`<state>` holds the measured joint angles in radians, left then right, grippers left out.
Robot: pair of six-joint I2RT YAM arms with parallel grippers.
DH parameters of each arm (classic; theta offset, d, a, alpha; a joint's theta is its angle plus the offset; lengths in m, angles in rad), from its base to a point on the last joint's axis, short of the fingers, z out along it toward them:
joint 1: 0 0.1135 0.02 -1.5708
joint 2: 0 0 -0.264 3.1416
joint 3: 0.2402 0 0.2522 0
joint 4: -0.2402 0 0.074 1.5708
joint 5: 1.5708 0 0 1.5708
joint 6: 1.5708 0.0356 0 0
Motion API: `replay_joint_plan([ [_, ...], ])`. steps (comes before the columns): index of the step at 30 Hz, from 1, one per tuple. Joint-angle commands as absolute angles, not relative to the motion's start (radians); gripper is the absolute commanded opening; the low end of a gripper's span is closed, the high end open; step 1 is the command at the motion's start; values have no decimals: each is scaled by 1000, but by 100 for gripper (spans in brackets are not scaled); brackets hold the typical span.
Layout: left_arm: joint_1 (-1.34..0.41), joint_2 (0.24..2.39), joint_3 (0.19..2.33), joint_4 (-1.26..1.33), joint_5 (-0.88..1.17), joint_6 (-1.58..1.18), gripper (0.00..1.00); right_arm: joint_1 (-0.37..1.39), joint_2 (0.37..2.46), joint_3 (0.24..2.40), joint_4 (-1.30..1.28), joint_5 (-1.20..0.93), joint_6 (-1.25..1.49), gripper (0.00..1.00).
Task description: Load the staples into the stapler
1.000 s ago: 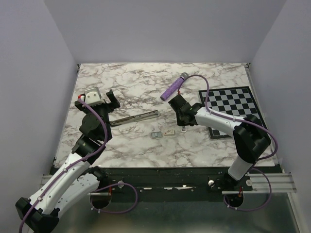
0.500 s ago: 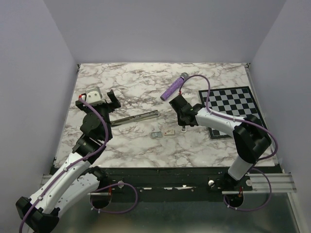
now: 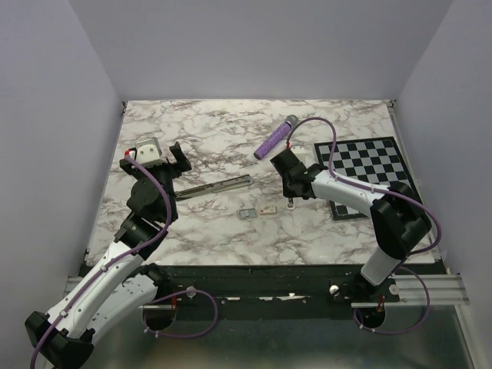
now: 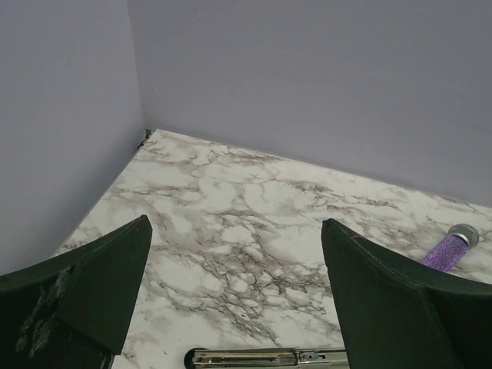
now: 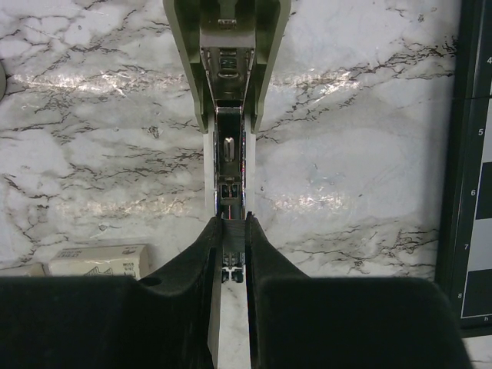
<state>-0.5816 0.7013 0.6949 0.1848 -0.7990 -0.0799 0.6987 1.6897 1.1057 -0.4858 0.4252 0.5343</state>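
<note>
Showing the right gripper (image 5: pixel 233 227) clenched on a small strip of staples over the stapler (image 5: pixel 231 69): in the right wrist view both fingers pinch the strip at the stapler's narrow metal rail, and the beige-green cover lies beyond the fingertips, over the marble table (image 3: pixel 223 138). From above, the stapler is almost wholly hidden under this gripper, which points down at the table just left of the checkerboard (image 3: pixel 369 169). The other staples lie on the table near the gripper tip, on its left: a cream box (image 3: pixel 267 209), with a grey block (image 3: pixel 246 214) just beside it, the two apart from the stapler. The left gripper (image 4: pixel 234 223) is released, its fingers spread wide and holding nothing, raised above the left part of the table and facing the back wall. A thin metal strip (image 3: pixel 211 187) lies flat between the two arms, nearer the left one. A purple cylinder (image 3: pixel 275 137) lies beyond the right gripper.
</note>
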Motion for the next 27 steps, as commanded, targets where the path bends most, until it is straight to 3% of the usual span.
replay_joint_plan([
  [1, -577, 704, 690, 187, -784, -92, 99, 693, 1683, 1091, -454, 428, 542, 19],
  [27, -577, 710, 689, 186, -781, -94, 99, 684, 1698, 1074, -443, 396, 540, 19],
])
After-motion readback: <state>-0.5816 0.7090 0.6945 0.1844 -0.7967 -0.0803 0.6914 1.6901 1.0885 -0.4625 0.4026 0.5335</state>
